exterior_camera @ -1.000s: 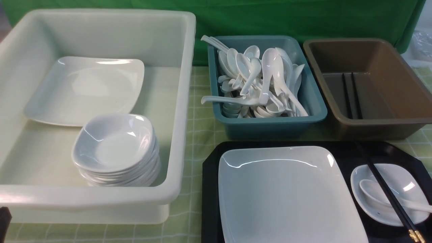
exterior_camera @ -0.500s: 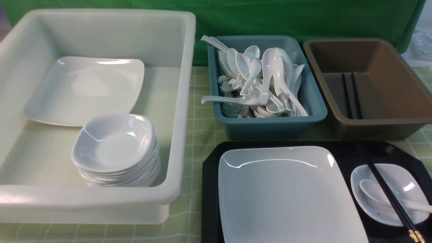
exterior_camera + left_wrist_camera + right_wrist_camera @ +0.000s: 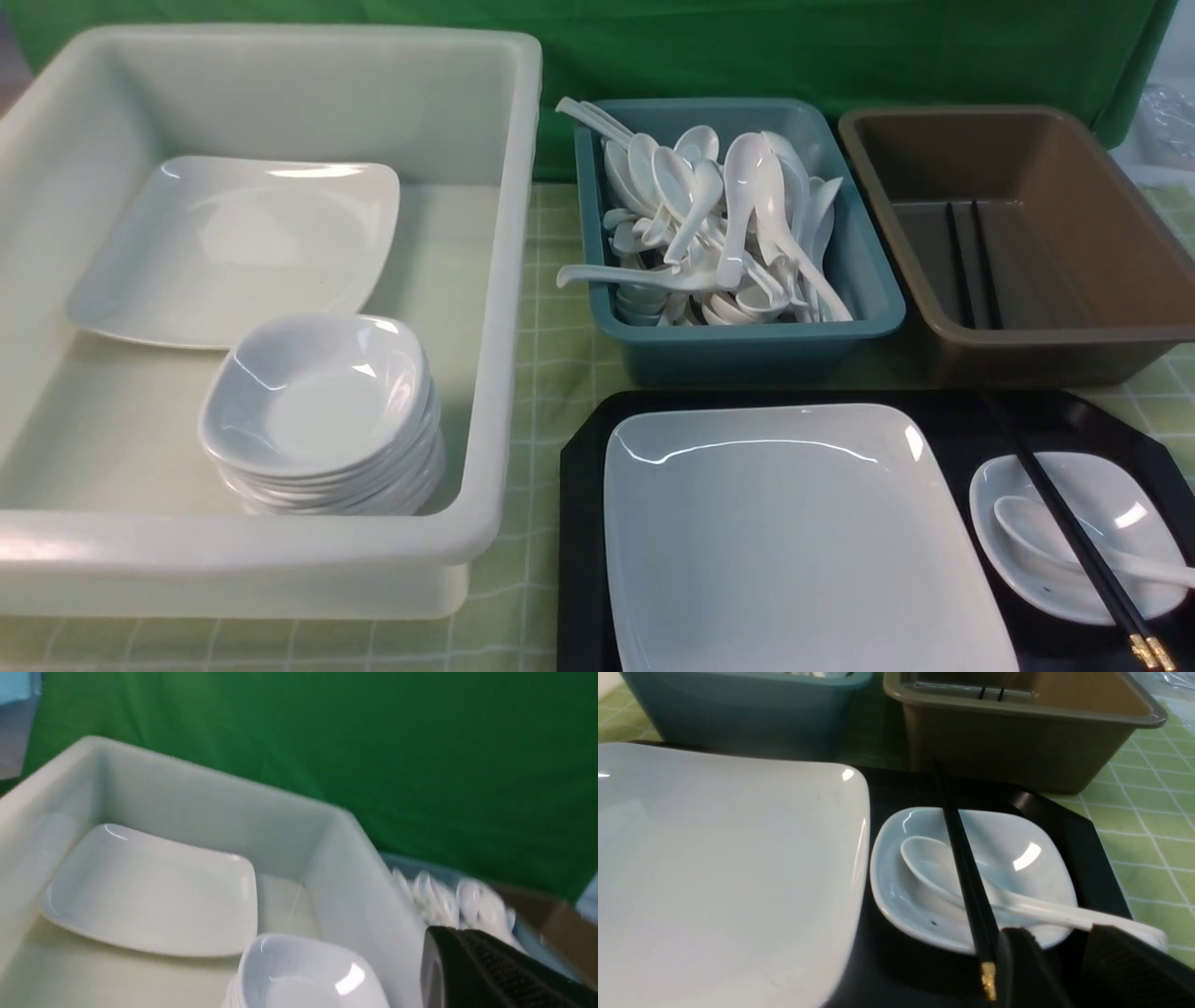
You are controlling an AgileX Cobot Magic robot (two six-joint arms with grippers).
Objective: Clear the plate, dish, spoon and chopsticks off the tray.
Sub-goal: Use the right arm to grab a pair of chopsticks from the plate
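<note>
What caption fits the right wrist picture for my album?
Black chopsticks lie across a white dish holding a spoon, beside a big plate.

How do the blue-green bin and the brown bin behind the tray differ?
The teal bin is heaped with white spoons; the brown bin holds only two black chopsticks. The teal bin stands left of the brown bin. Both are open rectangular tubs behind the black tray.

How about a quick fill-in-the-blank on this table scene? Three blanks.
1. The plate and dish sit on the ____ tray.
2. The stacked dishes sit in the ____ tub.
3. The brown bin holds ____ black sticks.
Missing words: black; white; two.
</note>
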